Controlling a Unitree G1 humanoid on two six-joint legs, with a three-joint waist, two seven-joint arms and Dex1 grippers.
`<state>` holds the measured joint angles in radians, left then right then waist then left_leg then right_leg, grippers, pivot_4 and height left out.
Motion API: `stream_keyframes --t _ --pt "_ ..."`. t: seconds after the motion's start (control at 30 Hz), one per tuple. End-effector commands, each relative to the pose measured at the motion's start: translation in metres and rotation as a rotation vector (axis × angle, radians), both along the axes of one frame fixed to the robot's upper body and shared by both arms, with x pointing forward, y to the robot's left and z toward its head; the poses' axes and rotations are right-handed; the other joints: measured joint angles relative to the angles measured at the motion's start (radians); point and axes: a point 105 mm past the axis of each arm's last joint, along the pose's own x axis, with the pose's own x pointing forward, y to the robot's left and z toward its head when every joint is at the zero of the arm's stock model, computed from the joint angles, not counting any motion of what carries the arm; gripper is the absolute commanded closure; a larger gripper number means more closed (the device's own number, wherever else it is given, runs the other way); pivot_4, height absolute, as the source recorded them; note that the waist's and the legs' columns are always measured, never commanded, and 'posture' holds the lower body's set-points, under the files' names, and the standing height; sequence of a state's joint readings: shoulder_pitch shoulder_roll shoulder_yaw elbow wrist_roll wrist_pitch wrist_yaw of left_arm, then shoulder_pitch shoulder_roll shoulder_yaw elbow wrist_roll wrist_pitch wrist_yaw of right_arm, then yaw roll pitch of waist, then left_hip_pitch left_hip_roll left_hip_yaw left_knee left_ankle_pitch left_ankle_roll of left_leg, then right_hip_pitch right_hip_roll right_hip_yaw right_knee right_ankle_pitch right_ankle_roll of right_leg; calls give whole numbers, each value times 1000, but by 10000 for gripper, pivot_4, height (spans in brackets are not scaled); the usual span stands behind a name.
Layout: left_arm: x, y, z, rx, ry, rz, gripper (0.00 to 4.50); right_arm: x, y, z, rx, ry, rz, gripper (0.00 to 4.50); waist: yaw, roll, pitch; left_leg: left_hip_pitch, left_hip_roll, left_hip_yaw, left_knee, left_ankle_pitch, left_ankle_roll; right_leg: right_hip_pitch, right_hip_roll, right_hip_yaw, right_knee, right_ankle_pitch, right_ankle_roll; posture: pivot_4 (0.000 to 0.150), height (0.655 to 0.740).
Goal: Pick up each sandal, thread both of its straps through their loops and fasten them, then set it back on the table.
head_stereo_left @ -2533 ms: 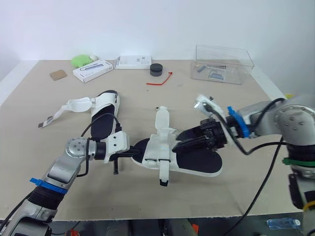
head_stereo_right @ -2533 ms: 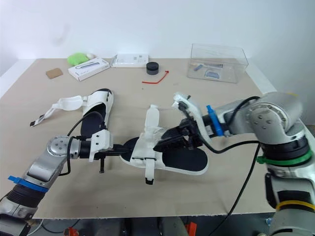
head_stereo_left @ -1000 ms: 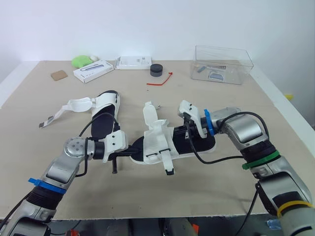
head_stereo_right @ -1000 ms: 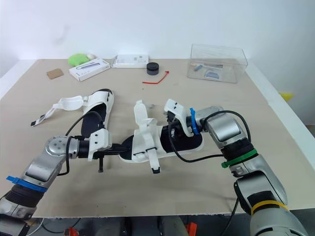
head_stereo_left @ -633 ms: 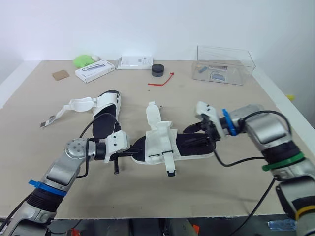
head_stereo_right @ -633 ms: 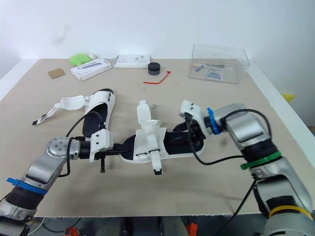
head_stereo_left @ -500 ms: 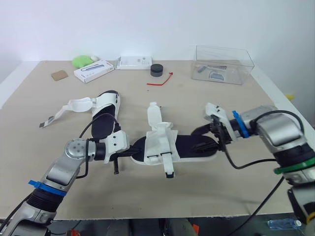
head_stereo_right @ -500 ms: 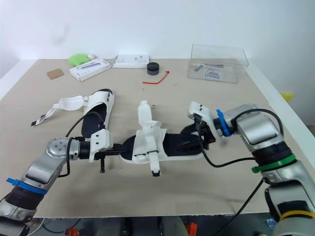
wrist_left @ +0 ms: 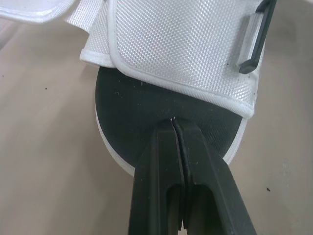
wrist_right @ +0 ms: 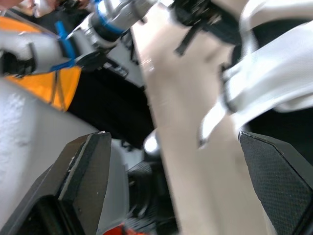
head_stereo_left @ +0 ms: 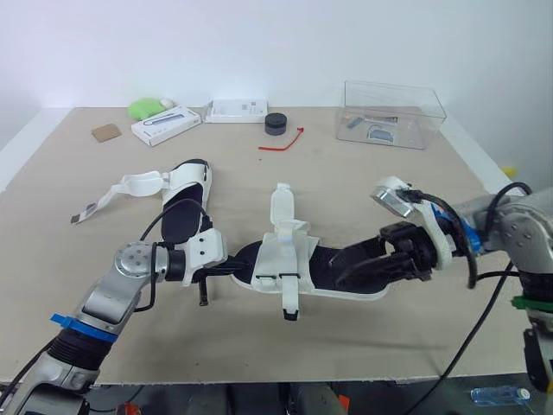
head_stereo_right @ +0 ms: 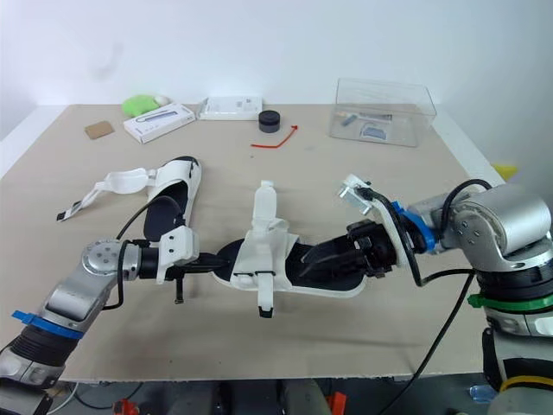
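A white sandal (head_stereo_left: 298, 259) with a black footbed lies mid-table, one strap standing upright (head_stereo_left: 281, 205) and another flap hanging toward the front edge. My left gripper (head_stereo_left: 230, 270) is shut over the sandal's heel rim; in the left wrist view its fingertips (wrist_left: 174, 128) press on top of the black sole. My right gripper (head_stereo_left: 347, 270) reaches over the toe end with its fingers spread open, one finger (wrist_right: 83, 178) far from the other (wrist_right: 281, 169). A second sandal (head_stereo_left: 185, 201) lies to the left, its straps (head_stereo_left: 130, 186) unfastened and spread out.
At the back stand a clear plastic box (head_stereo_left: 393, 112), a black puck (head_stereo_left: 276, 123), a red tie (head_stereo_left: 282, 143), two white boxes (head_stereo_left: 162, 124) (head_stereo_left: 235, 110), a green object (head_stereo_left: 143, 107) and a brown card (head_stereo_left: 102, 131).
My right gripper has shifted and now lies along the sandal's toe end, fingers pointing toward the straps. The sandal's toe has swung slightly toward the front edge. The left gripper keeps its place.
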<state>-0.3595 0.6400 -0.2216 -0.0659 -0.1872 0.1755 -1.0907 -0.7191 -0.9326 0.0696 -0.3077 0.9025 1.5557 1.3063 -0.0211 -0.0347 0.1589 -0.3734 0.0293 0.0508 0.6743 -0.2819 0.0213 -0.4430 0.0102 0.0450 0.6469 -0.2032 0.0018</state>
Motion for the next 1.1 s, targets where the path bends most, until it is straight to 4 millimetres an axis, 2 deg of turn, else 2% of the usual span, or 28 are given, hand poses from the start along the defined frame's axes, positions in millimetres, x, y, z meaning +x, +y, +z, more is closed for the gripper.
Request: stream_keyframes --t 0.03,0.1,0.17,0.37,0.43,0.53,0.73,1.1 --pt "-1 4 -6 18 24 13 45000 -12 9 -20 -51 6 30 325 0 0 0 0 0 0 0 0 0 0 0 0 0 -1 1 1500 7261" --pt "0 4 -6 17 24 13 45000 -2 14 -33 -74 -27 -23 325 -1 0 0 0 0 0 0 0 0 0 -1 0 0 -1 1 1500 7261" --pt "0 3 -6 16 23 13 45000 5 19 -37 -73 -23 -57 325 -3 0 0 0 -1 1 1 0 -1 0 -1 1 0 0 2 1500 7261" --pt "0 5 -5 17 22 17 45000 3 30 -43 -76 -2 -51 325 -3 0 0 0 -1 1 2 1 -1 0 1 1 0 1 3 1500 7261" --pt "0 5 -5 15 22 19 45000 3 31 -44 -74 -8 -56 325 -3 0 0 0 -1 1 1 1 -1 0 1 1 0 1 3 1500 7261" --pt "0 4 -5 11 19 23 45000 19 38 -40 -36 -57 -118 325 -3 -1 0 0 -1 1 1 1 -1 0 1 1 0 1 3 1500 7261" --pt "7 4 1 -9 0 42 45000 34 44 -40 -43 -95 -140 325 -3 -1 0 0 -1 1 2 1 -1 0 1 1 1 2 2 1500 7261" --pt "18 6 4 -8 -39 95 45000 41 49 -47 -72 -110 -119 325 -3 -1 0 -1 -1 1 2 1 -1 0 1 1 0 2 2 1500 7261"
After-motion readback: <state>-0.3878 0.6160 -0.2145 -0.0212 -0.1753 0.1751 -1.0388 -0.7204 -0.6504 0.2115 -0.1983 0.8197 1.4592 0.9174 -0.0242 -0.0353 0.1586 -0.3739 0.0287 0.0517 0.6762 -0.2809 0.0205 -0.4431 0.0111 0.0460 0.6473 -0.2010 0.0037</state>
